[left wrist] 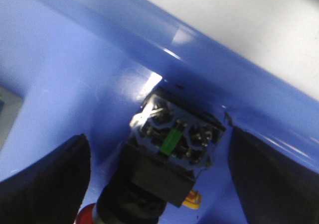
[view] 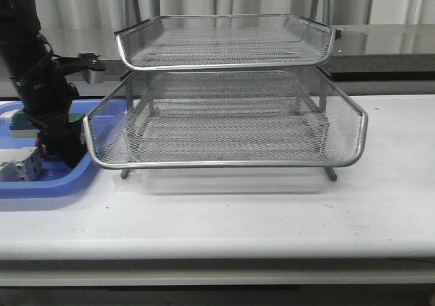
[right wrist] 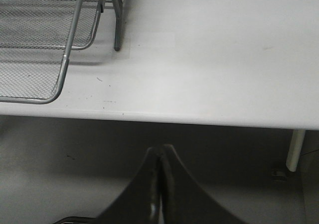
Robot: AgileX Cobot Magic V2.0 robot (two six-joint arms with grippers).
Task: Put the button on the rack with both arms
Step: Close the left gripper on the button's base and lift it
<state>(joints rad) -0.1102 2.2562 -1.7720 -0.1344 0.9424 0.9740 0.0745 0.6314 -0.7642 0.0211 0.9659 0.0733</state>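
Left pincer point(left wrist: 157, 179) spread around button point(left wrist: 169, 154), red head cropped; right pincer point(right wrist: 160, 184) clenched.

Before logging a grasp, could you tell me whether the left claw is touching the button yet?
Apart. The left wrist view shows blue tray between the button and each finger of the open left claw.

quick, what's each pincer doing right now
Left pincer: open, fingers either side of the button in the blue tray, not gripping it.
Right pincer: closed, holding nothing.
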